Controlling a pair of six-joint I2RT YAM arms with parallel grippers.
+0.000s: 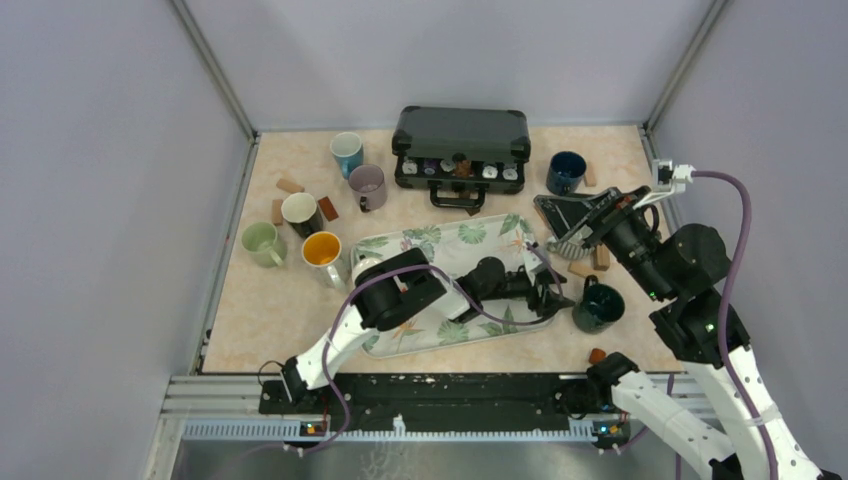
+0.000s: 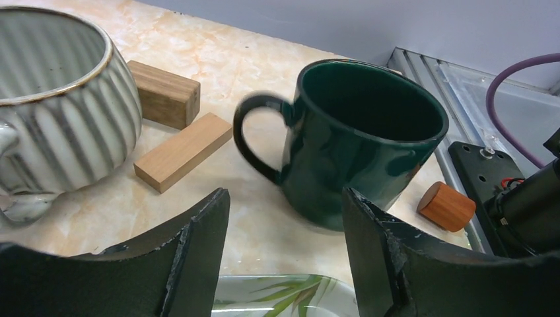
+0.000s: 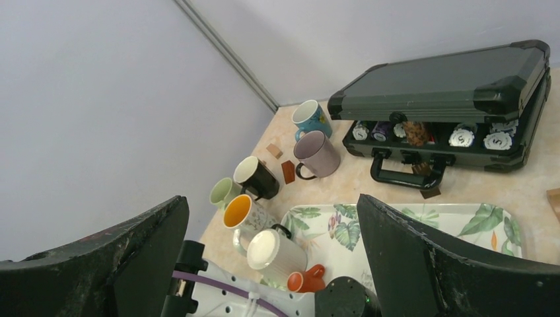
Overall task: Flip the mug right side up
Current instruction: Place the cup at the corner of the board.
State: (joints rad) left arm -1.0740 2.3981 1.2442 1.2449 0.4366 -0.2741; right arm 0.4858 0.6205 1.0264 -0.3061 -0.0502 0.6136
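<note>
While you look through the left wrist camera, the green mug (image 2: 360, 142) stands upright on the table (image 2: 264, 66), mouth up and handle turned to the left of that view. Your left gripper (image 2: 285, 198) sits low, just short of it, over the tray's (image 2: 284, 294) edge. Its fingers (image 2: 198, 244) are spread with a clear gap between them; the mug stands just beyond the tips, and neither finger is seen pressing on it.

From above, the mug is just off the tray's right edge, toward the near corner. A round wooden peg (image 2: 447, 206) lies just beside it, and two wooden blocks (image 2: 183, 150) lie touching between it and a striped mug (image 2: 59, 99).

Your right gripper (image 3: 272, 205) hangs raised above the table's right side, well apart from the mug. Its fingers are spread wide and hold nothing. Its camera looks across the tray to an open case (image 3: 449, 86) and a cluster of mugs (image 3: 317, 153) on the far left.
</note>
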